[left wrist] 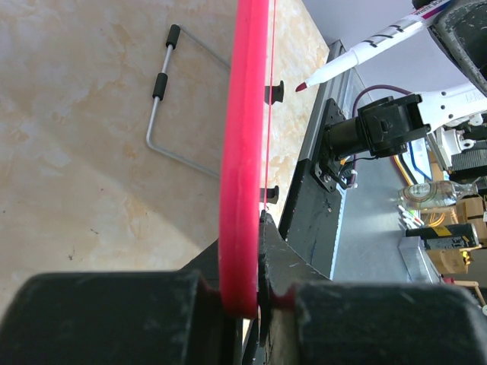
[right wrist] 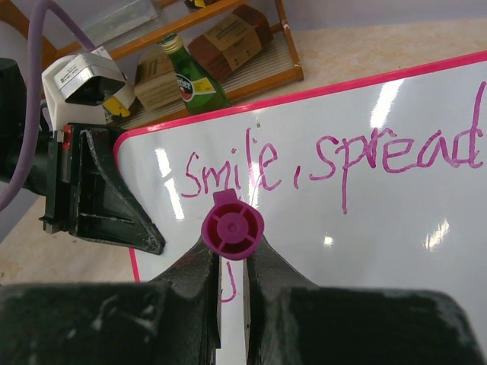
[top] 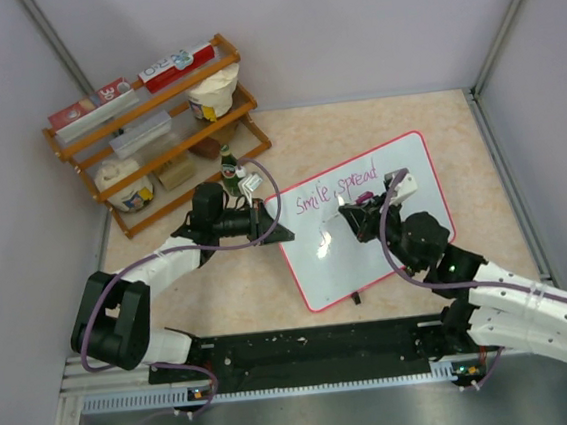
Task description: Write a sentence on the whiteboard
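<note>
- Top external: whiteboard (top: pixel 388 253) on table (top: pixel 436 127), centre-right; pink sentence (top: pixel 337 189) along its top.
- Handling, judged: light, stiff, glossy and slippery; best held by the frame edge.
- Left claw (left wrist: pixel 247 293): clenched on whiteboard's edge.
- Right claw (right wrist: pixel 232 266): grasping marker (right wrist: pixel 232 226).

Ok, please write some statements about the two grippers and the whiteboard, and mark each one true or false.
1. The left gripper clamps the whiteboard by its pink frame. True.
2. The whiteboard is blank. False: the sentence "Smile, spread" is written on it.
3. The right gripper holds a marker. True.
4. The wooden rack stands at the table's far right. False: it stands at the far left.
</note>
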You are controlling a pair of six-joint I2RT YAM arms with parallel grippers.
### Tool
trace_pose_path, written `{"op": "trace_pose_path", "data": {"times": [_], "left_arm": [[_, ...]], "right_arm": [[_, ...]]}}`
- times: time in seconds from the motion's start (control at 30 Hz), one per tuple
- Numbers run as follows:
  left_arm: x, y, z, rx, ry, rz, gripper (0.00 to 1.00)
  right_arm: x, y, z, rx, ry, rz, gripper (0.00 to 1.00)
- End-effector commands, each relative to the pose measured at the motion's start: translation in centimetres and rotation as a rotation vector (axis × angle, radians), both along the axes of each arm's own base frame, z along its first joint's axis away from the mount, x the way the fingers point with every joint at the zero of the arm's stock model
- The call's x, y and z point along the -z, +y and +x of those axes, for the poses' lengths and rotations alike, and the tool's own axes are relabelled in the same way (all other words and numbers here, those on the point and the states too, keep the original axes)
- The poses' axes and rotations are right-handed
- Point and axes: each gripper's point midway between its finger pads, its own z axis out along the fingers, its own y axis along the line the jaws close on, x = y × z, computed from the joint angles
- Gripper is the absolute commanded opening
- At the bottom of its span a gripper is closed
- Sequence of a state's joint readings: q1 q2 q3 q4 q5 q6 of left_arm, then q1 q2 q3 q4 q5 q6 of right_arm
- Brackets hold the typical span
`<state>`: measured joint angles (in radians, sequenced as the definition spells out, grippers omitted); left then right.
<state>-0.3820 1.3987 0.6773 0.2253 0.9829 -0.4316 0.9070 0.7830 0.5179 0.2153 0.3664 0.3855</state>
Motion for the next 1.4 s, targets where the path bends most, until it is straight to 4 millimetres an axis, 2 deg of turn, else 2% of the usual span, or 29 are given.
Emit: {"op": "trace_pose_path", "data": {"times": [0.0,0.27,0.7,1.07,1.27,1.37], "left_arm": [[6.9,1.3,-1.4,0.02,-0.059,0.206,0.0],[6.9,1.3,-1.4,0.02,-0.059,0.206,0.0],[7.0,1.3,-1.4,0.02,-0.058,0.207,0.0],[7.0,1.3,-1.5,0.021,-0.058,0.207,0.0],[7.0,1.3,-1.4,0.019,-0.059,0.209,0.0],[7.1,1.3,-1.5,0.019,-0.056,0.21,0.0]], "right_arm": [[0.5,-0.2,0.2,0.022,0.005,-0.012,0.0],[2.4,0.3,0.4,0.017,0.04,-0.039,0.0],[4.1,0.2,-0.1,0.003,0.075,-0.066,0.0],[6.0,-1.0,-0.8,0.015,0.112,-0.093,0.0],[6.2,-1.7,-0.6,0.053,0.116,-0.095,0.0],[5.6,-2.0,-0.2,0.083,0.106,-0.089,0.0]]}}
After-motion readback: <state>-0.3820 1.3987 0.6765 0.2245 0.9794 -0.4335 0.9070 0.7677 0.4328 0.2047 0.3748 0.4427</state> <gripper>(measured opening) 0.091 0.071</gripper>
